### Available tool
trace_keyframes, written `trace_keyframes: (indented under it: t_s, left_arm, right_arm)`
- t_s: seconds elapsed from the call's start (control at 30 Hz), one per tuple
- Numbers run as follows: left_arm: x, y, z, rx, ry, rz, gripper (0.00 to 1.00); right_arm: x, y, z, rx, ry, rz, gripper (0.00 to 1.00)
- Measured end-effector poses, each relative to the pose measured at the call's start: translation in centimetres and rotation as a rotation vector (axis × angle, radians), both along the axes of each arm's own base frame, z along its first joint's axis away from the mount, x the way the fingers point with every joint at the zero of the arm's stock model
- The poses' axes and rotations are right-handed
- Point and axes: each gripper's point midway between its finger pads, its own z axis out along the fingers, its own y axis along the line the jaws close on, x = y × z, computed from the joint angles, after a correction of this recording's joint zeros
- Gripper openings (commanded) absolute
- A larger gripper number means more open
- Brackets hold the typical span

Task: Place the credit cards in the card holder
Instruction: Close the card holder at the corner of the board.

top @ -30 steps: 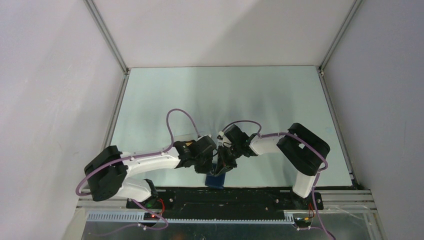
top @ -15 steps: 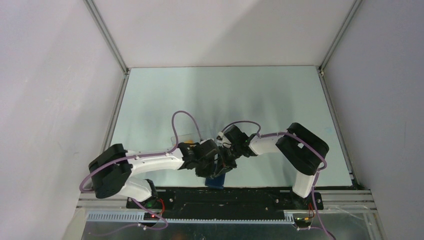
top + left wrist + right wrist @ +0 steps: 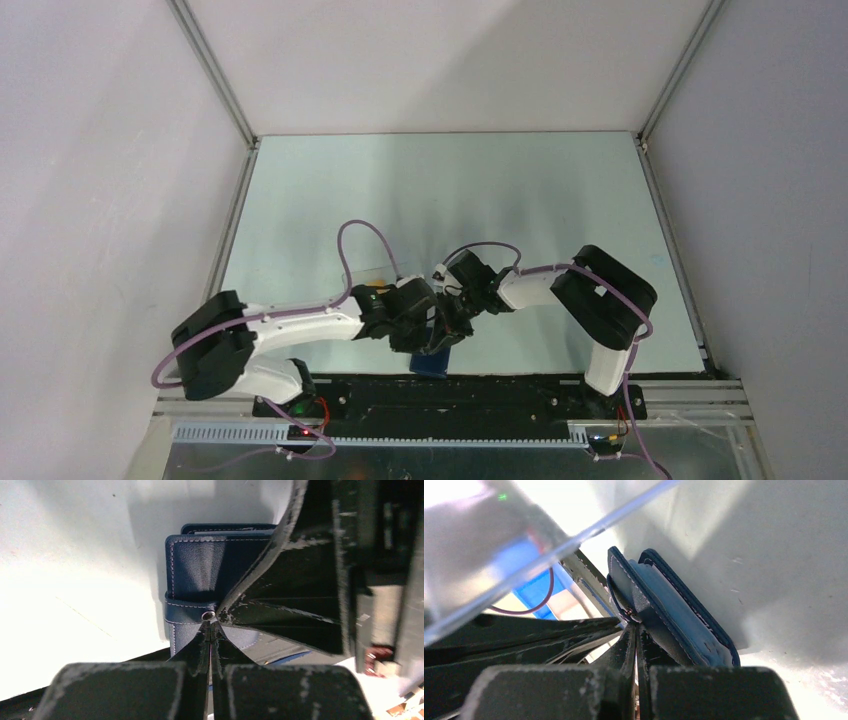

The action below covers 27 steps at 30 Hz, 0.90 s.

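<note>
Left claw (image 3: 209,632) closed, tips at the snap tab (image 3: 208,615) of the holder (image 3: 197,570); right claw (image 3: 635,632) closed likewise. Holder sits folded at the table's (image 3: 450,200) near edge. No cards visible; insertion judged already done.

Nothing here can be read: no words, brand names or numbers. The wallet (image 3: 200,565) shows only plain navy leather with pale stitching and a bare metal snap (image 3: 208,615).
</note>
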Motion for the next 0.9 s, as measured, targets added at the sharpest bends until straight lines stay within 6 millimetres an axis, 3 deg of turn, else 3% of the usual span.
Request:
trace_keyframes:
  t_s: [0.3, 0.6, 0.9]
  left_arm:
    - [2.7, 0.1, 3.9, -0.119, -0.103, 0.072, 0.0]
    - [2.5, 0.6, 1.5, -0.04, -0.056, 0.065, 0.0]
    - [2.1, 0.6, 0.9, -0.022, -0.039, 0.055, 0.0]
  right_arm:
    - [-0.1, 0.2, 0.0, 0.005, 0.004, 0.007, 0.0]
    - [-0.1, 0.2, 0.0, 0.007, 0.004, 0.009, 0.0]
    - [-0.1, 0.2, 0.0, 0.007, 0.004, 0.009, 0.0]
